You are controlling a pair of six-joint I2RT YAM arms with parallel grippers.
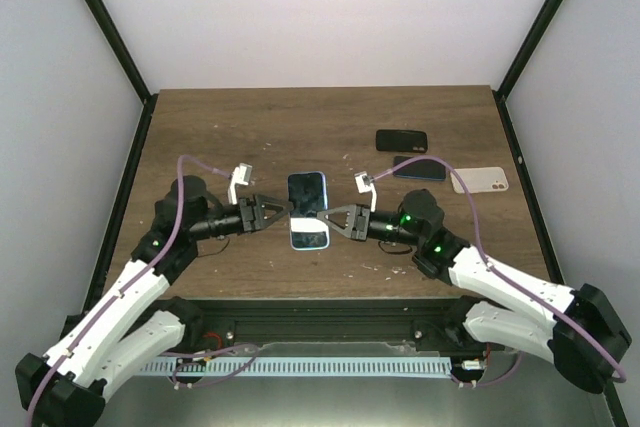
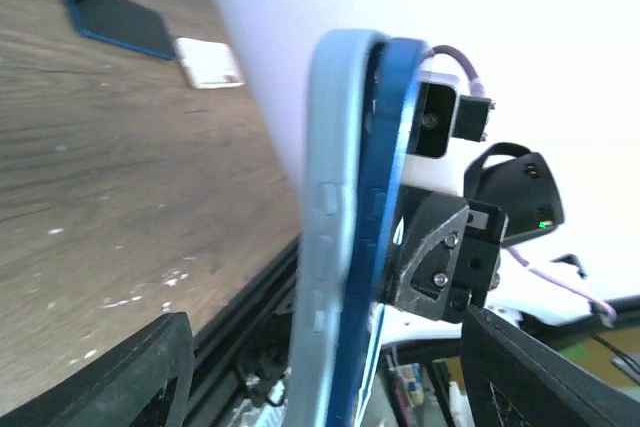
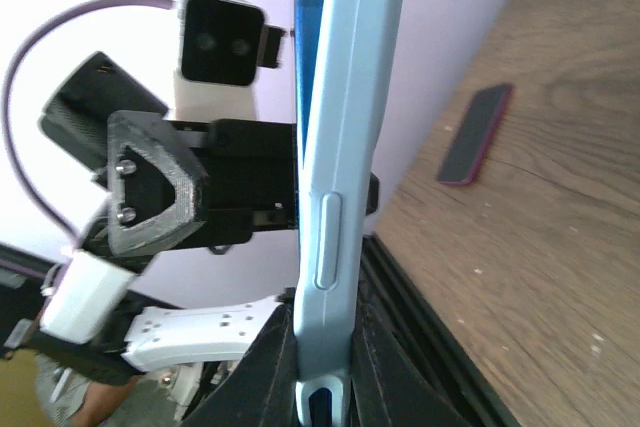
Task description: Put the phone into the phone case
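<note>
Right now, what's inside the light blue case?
The blue phone sits partly inside the light blue case, with one long edge poking out. The case covers the phone's back, so that side cannot be seen.

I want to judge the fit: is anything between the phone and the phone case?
Nothing visible does. The phone lies edge to edge against the phone case, no object between them, with the right gripper clamped on that case.
</note>
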